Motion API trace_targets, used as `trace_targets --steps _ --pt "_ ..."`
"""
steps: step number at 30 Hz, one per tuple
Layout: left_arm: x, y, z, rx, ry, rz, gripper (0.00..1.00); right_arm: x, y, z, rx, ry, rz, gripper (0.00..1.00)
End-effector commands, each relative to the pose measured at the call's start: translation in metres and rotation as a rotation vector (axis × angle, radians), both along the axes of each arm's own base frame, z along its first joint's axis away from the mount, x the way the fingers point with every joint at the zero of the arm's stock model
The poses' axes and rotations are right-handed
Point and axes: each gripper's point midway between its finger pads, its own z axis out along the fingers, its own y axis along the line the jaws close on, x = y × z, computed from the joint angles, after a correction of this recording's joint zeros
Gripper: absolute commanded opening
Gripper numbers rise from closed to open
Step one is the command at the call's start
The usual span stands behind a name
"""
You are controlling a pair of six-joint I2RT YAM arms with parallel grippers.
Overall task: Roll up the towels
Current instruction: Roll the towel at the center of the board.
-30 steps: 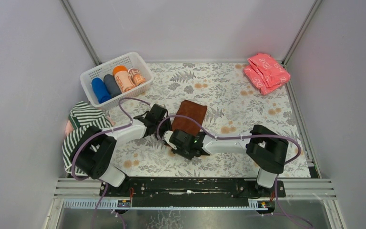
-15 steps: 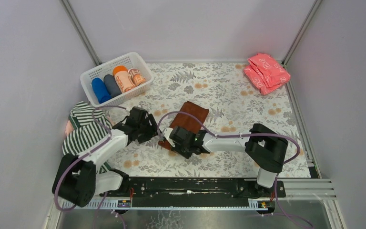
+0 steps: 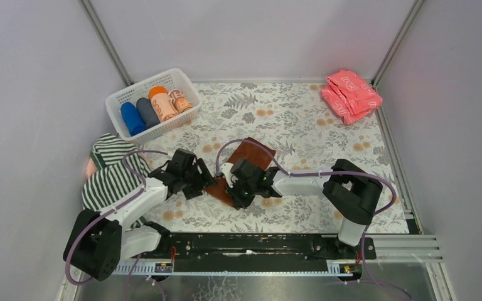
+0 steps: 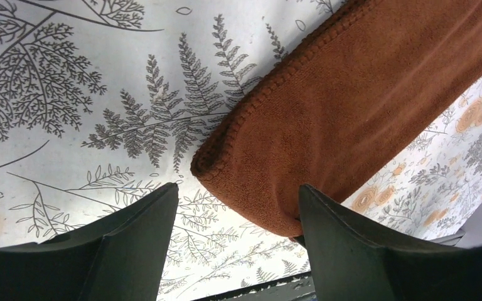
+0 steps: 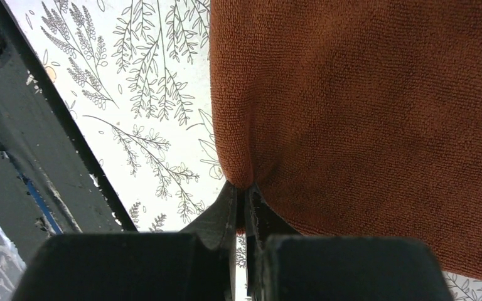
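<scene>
striped towel [image 3: 110, 150] partly behind left arm [image 3: 139, 195], perhaps pink towel [image 3: 90, 168] beneath

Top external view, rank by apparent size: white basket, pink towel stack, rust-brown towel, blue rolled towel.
1. White basket
2-3. Pink towel stack and rust-brown towel: unranked, since the arms hide part of the brown one
4. Blue rolled towel

Soft, even light fills the overhead view. The pale walls [image 3: 251, 37] are bright without glare, and the arms [image 3: 132, 200] cast only faint shadows on the table [image 3: 301, 119]. Both wrist views are sharp on the rust-brown towel [image 4: 364, 106], its pile crisp, while the near gripper fingers [image 5: 216, 219] look dark and slightly soft.
</scene>
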Motion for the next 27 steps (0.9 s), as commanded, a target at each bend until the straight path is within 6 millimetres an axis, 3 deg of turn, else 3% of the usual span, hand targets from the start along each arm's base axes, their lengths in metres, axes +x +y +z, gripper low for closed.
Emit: trace_targets --steps 1,7,12,20,24,27 --pt "-0.004 0.000 -0.007 -0.001 0.039 0.041 0.70 -0.013 -0.001 0.002 0.032 0.074 -0.011 0.02" --pt "-0.004 -0.001 -0.019 0.040 0.067 0.049 0.69 -0.009 -0.002 0.000 0.056 0.089 -0.055 0.02" --pt "-0.002 0.001 -0.029 0.074 0.077 0.059 0.58 -0.006 -0.002 0.004 0.091 0.105 -0.090 0.02" --pt "0.017 0.006 -0.035 0.149 0.058 0.073 0.30 -0.010 -0.002 0.007 0.134 0.138 -0.094 0.02" --pt "0.022 0.008 -0.035 0.181 0.058 0.068 0.09 -0.011 -0.002 0.011 0.169 0.164 -0.100 0.02" --pt "0.023 0.012 -0.034 0.207 0.056 0.066 0.06 -0.012 -0.001 0.015 0.206 0.194 -0.101 0.02"
